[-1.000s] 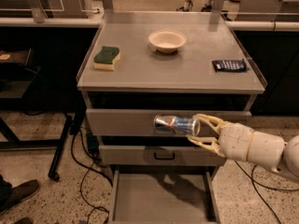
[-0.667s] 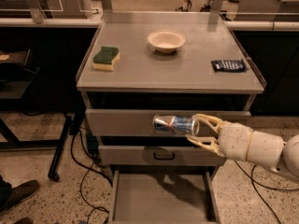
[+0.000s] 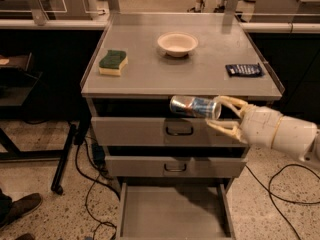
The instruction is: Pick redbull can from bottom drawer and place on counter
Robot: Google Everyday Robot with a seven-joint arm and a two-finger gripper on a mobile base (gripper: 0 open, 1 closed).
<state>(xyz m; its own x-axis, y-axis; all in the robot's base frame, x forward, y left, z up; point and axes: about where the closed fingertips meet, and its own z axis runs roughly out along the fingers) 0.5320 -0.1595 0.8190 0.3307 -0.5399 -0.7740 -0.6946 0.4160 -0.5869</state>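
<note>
The redbull can (image 3: 192,106) is a slim blue and silver cylinder, lying sideways in the air in front of the top drawer, just below the counter's front rim. My gripper (image 3: 216,114) comes in from the right on a cream arm and is shut on the can's right end. The bottom drawer (image 3: 175,216) is pulled open below, and its tray shows nothing inside. The counter (image 3: 200,76) is the cabinet's flat grey top.
On the counter lie a green and yellow sponge (image 3: 113,62) at the left, a cream bowl (image 3: 177,43) at the back middle, and a flat dark blue packet (image 3: 243,70) at the right. Two upper drawers (image 3: 175,149) are shut. Cables and a black stand leg lie at the left on the floor.
The gripper and the can have risen from mid-drawer height to just under the counter's front edge.
</note>
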